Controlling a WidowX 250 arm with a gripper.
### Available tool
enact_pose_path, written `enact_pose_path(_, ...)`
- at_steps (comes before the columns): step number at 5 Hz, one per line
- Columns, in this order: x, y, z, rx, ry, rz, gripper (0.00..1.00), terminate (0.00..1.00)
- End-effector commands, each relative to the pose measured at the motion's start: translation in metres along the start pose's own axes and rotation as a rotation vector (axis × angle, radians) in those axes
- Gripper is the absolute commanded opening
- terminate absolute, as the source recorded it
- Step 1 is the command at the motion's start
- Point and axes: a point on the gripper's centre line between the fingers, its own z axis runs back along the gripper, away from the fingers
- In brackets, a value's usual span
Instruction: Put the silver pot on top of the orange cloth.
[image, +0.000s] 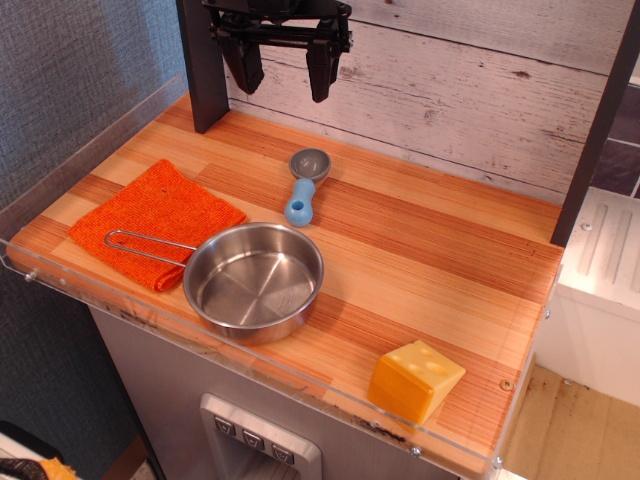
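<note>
The silver pot stands upright on the wooden table near the front edge, its wire loop handle reaching left over the orange cloth. The cloth lies flat at the left of the table, touching the pot's left side. My gripper hangs high at the back of the table, well above and behind the pot. Its two black fingers are apart and nothing is between them.
A small scoop with a grey bowl and blue handle lies behind the pot. A yellow cheese wedge sits at the front right. A clear plastic rim edges the table's left and front. A dark post stands at the back left.
</note>
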Motion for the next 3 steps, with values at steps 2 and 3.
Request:
enact_pose_path(2,-0.008,0.008,0.016,0.016,-0.003,-0.059,1.00,0.00)
enact_pose_path(3,-0.036,0.005,0.032,-0.028,-0.007,-0.102,1.00,0.00)
